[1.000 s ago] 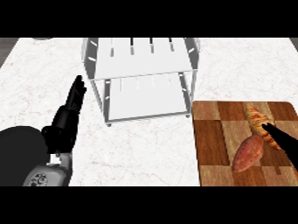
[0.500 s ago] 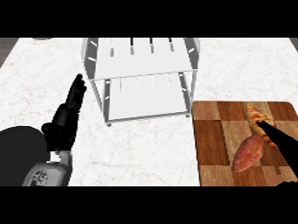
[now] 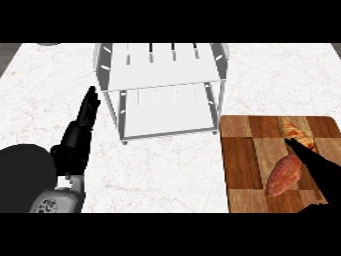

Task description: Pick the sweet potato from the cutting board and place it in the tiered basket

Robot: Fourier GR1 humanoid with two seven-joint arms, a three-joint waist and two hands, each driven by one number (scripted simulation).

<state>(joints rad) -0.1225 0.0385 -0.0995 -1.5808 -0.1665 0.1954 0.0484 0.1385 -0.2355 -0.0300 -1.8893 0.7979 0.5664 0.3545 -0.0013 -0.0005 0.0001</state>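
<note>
On the cutting board (image 3: 239,170) at the near right of the counter (image 3: 40,100) lies the sweet potato (image 3: 284,175), with a croissant (image 3: 297,131) just beyond it on the same board. The right hand (image 3: 322,170) reaches over the board with straight fingers, open, lying along the right side of the sweet potato and gripping nothing. The white tiered basket (image 3: 162,95) stands farther back, left of the board, with nothing on its shelves. The left hand (image 3: 78,132) rests open on the left, fingers straight and pointing away.
</note>
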